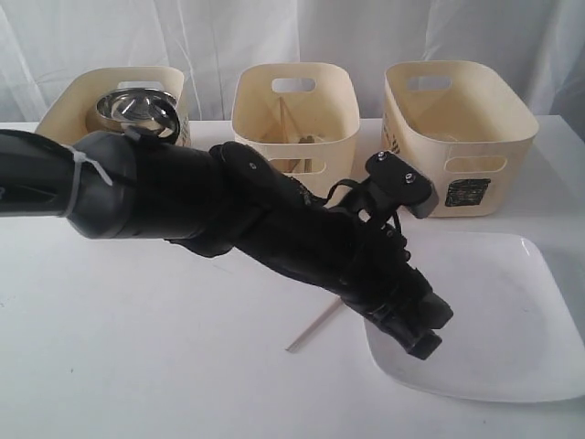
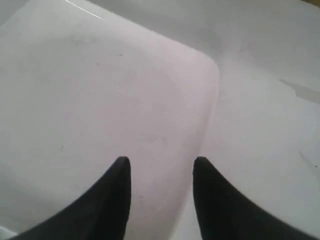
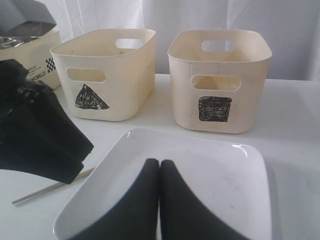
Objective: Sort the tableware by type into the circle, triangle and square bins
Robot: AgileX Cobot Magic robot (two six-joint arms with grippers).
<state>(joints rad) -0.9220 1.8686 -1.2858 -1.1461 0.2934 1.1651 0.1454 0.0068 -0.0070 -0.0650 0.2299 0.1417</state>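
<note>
The large white square plate (image 1: 494, 311) lies at the front right of the table. My left gripper (image 1: 422, 334) has reached across over the plate's left edge. In the left wrist view it (image 2: 161, 162) is open and holds nothing, and the plate (image 2: 100, 90) is just beneath its fingers. My right gripper (image 3: 159, 162) is shut and holds nothing, well above the table; it does not show in the exterior view. One wooden chopstick (image 1: 313, 329) lies on the table by the plate's left side.
Three cream bins stand along the back. The left bin (image 1: 64, 110) holds a steel bowl (image 1: 128, 108). The triangle bin (image 3: 125, 85) is in the middle and the square bin (image 3: 250, 100) on the right. The left arm (image 1: 228, 206) spans the table's middle.
</note>
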